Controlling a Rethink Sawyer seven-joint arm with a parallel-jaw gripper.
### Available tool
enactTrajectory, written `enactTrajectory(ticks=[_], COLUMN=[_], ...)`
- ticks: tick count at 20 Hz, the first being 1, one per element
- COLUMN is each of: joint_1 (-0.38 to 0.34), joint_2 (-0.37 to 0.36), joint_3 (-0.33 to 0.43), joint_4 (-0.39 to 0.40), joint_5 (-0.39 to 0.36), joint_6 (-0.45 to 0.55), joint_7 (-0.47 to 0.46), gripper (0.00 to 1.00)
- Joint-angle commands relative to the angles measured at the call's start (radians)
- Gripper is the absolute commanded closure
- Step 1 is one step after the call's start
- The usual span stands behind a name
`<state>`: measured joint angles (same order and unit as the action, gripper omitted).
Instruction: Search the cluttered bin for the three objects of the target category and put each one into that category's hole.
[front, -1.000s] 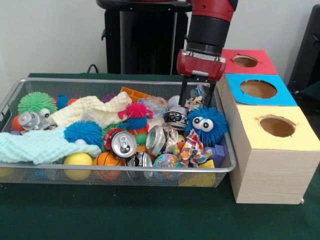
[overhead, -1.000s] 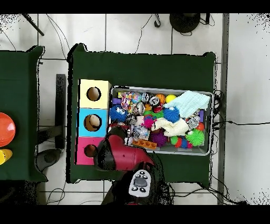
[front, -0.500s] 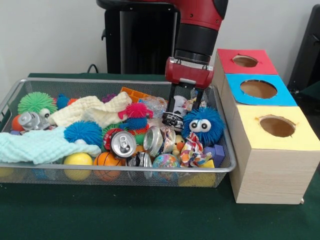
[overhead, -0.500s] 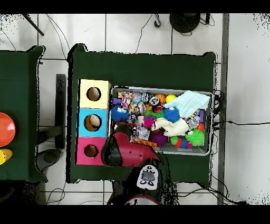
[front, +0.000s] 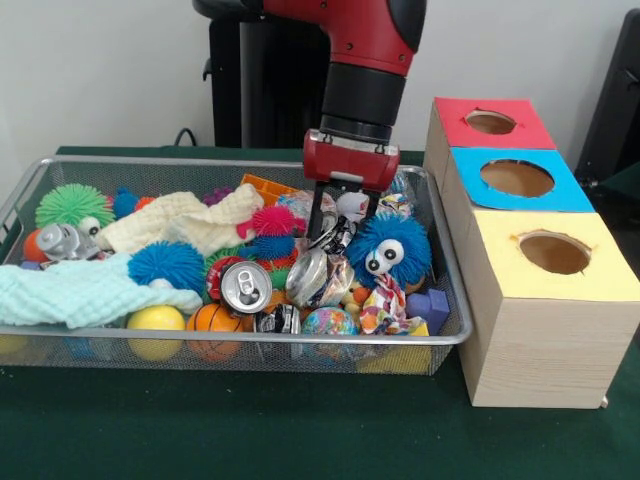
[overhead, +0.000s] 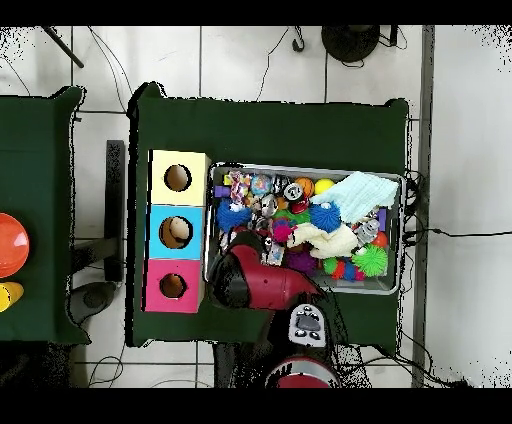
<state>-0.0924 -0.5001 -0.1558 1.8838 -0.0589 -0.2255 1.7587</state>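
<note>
Crushed can (front: 333, 237) is between the gripper's (front: 339, 226) open fingers, down in the clutter in the wire bin (front: 455, 335), just left of the blue googly-eyed puffer toy (front: 392, 250).

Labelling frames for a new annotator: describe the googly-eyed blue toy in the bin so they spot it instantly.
Find the wire mesh bin beside the row of three boxes and go to its box end. Just beside the red gripper sits the blue fuzzy ball. Unlike the other blue spiky ball further along, it has two big white googly eyes.
</note>
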Motion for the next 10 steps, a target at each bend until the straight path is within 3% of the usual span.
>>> enactTrajectory(ticks=[1,10], joint_1=[-0.083,-0.070], joint_2=[0.045,0.063], joint_3=[0.170,0.165], joint_4=[-0.143,-0.164], joint_5=[-0.060,-0.059], joint_6=[0.048,0.027], joint_7=[0.090,0.100], gripper=[0.00,0.00])
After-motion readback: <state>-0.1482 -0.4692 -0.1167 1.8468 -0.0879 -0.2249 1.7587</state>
